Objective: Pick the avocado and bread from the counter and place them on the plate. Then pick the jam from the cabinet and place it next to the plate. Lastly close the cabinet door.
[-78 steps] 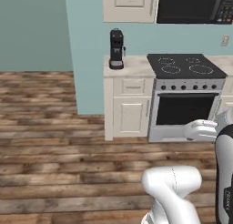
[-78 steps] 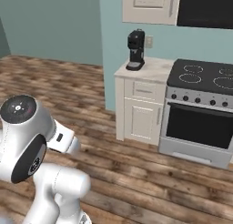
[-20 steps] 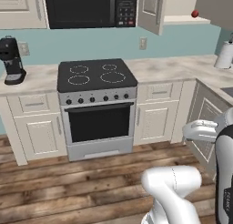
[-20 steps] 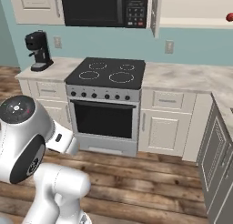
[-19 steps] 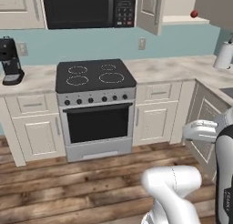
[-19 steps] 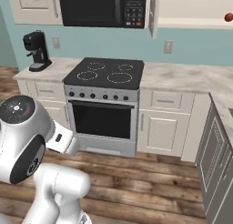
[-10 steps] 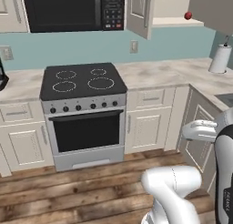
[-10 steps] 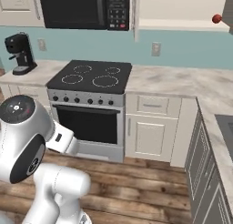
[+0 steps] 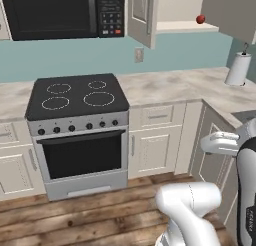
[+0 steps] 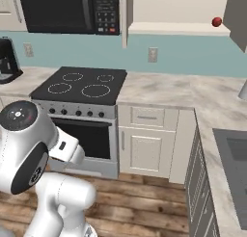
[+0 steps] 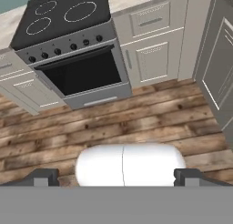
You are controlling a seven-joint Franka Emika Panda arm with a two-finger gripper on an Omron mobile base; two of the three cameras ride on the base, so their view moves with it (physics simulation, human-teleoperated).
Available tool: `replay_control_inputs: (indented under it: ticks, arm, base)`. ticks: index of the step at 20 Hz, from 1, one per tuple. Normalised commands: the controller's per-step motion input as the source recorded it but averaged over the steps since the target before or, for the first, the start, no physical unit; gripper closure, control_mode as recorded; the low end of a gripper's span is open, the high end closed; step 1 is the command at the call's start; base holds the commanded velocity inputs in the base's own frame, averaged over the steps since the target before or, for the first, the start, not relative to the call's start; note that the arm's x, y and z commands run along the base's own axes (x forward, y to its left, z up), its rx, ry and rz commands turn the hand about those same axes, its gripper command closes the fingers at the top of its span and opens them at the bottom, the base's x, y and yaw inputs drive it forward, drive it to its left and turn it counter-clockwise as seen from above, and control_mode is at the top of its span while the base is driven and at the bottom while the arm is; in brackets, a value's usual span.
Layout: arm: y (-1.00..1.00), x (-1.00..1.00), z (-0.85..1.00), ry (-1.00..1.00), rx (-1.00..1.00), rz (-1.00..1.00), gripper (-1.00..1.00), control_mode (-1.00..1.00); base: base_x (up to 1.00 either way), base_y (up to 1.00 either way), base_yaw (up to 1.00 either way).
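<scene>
The jam [image 9: 200, 19] is a small red jar on the bottom shelf of the open wall cabinet [image 9: 180, 26], right of the microwave; it also shows in the right base view as the jam [image 10: 217, 22]. The cabinet door [image 9: 141, 15] stands swung open, its silver bar handle facing out, and appears edge-on as the cabinet door [image 10: 124, 17]. Below runs the marble counter [image 9: 170, 87] [image 10: 169, 94]. My gripper [image 11: 116, 177] hangs far back over the wood floor, fingertips [image 11: 43, 176] wide apart, open and holding nothing. The avocado, bread and plate are out of view.
A black stove [image 9: 75, 97] with its oven sits left of cream base cabinets [image 9: 155, 145]. A paper towel roll [image 9: 237, 69] stands on the right counter. A sink [image 10: 236, 154] is set in the right counter run, and a coffee machine [image 10: 7, 60] stands far left.
The whole picture has slid left as the base moved; stove and coffee machine shifted left, and the open cabinet with the jam came further into view. The gripper stays open.
</scene>
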Motion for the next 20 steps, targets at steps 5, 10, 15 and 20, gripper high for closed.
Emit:
replay_control_inputs:
  ticks: [5, 10, 15, 20]
  arm:
    - [0.00, 0.00, 0.00, 0.00, 0.00, 0.00, -1.00, 1.00]
    - [0.00, 0.00, 0.00, 0.00, 0.00, 0.00, -1.00, 1.00]
    - [0.00, 0.00, 0.00, 0.00, 0.00, 0.00, -1.00, 1.00]
    - [0.00, 0.00, 0.00, 0.00, 0.00, 0.00, -1.00, 1.00]
  base:
    - [0.56, -0.31, -0.01]
    - [0.52, -0.33, -0.01]
    - [0.50, -0.31, -0.01]
    - [0.47, -0.31, -0.01]
